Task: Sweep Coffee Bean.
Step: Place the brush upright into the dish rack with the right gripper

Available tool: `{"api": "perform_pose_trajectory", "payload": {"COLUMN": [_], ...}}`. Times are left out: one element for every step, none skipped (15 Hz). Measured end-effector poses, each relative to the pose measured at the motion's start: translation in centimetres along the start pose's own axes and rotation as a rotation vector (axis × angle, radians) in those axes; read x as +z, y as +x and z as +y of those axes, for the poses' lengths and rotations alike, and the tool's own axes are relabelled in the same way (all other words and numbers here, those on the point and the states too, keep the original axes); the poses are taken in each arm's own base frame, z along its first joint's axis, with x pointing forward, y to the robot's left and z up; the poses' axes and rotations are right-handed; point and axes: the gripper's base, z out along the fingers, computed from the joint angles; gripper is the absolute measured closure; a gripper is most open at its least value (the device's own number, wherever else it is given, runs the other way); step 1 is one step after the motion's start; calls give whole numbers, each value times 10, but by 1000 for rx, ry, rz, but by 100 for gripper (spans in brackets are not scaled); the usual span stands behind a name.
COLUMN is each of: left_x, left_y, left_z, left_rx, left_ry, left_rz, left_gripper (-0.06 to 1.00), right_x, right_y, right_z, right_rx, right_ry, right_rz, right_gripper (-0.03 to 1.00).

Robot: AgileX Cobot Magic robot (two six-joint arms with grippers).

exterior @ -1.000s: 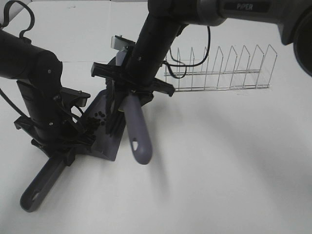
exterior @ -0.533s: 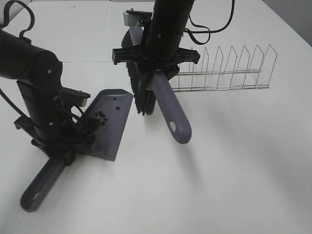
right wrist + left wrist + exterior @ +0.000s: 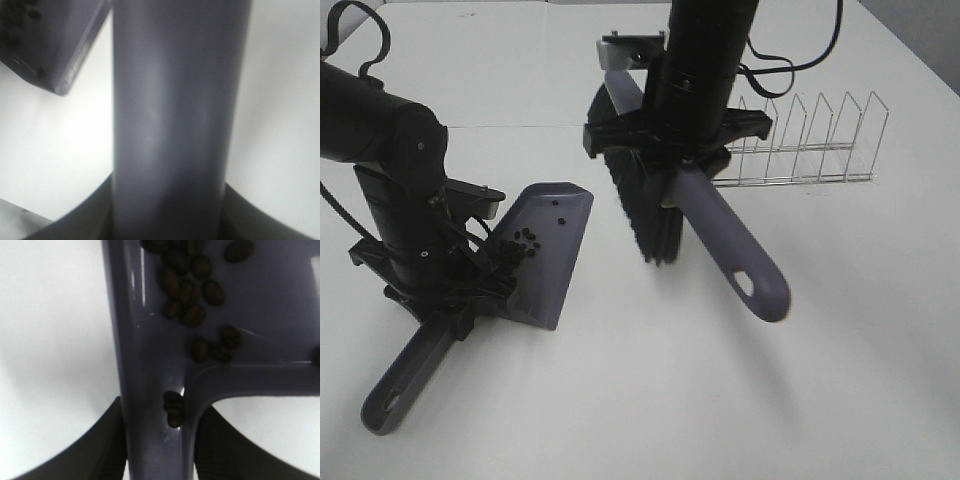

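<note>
The coffee beans (image 3: 523, 242), small and dark brown, lie in a cluster inside the grey-purple dustpan (image 3: 550, 262); one or two sit nearer its front lip. In the left wrist view they (image 3: 192, 287) show close up on the pan, with two lodged at the handle's root. My left gripper (image 3: 438, 300) is shut on the dustpan's handle (image 3: 405, 375). My right gripper (image 3: 672, 178) is shut on the brush handle (image 3: 725, 250) and holds the brush above the table, to the right of the pan. Its black bristles (image 3: 645, 205) hang down. The right wrist view shows the brush handle (image 3: 170, 115) and a corner of the dustpan.
A wire dish rack (image 3: 800, 140) stands at the back right, just behind the right arm. A black cable (image 3: 790, 60) hangs from that arm. The white table (image 3: 800, 380) spreads around the tools.
My right gripper has lifted the brush out of the dustpan and carried it to the right, clear of the pan. The left arm and dustpan have stayed still.
</note>
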Motion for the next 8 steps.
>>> {"api": "perform_pose_trajectory", "payload": {"left_x": [0,0,0,0,0,0,0,0], "left_y": [0,0,0,0,0,0,0,0], "left_z": [0,0,0,0,0,0,0,0], "left_rx": [0,0,0,-1,-1,-1,-1,-1], "left_ry": [0,0,0,1,2,1,1,1], "left_rz": [0,0,0,2,4,5,6,7], "left_gripper": [61,61,61,61,61,61,61,61], "right_x": [3,6,9,21,25,27,28,30], "right_y": [13,27,38,53,58,60,61,61], "right_z": [-6,-16,-27,-60,-76,-90,-102,-113], "right_rx": [-9,-7,13,91,129,161,183,208], "right_ry": [40,75,87,104,111,110,106,104], "right_rz": [33,70,105,178,203,216,220,228], "right_gripper": [67,67,67,67,67,67,67,67]}}
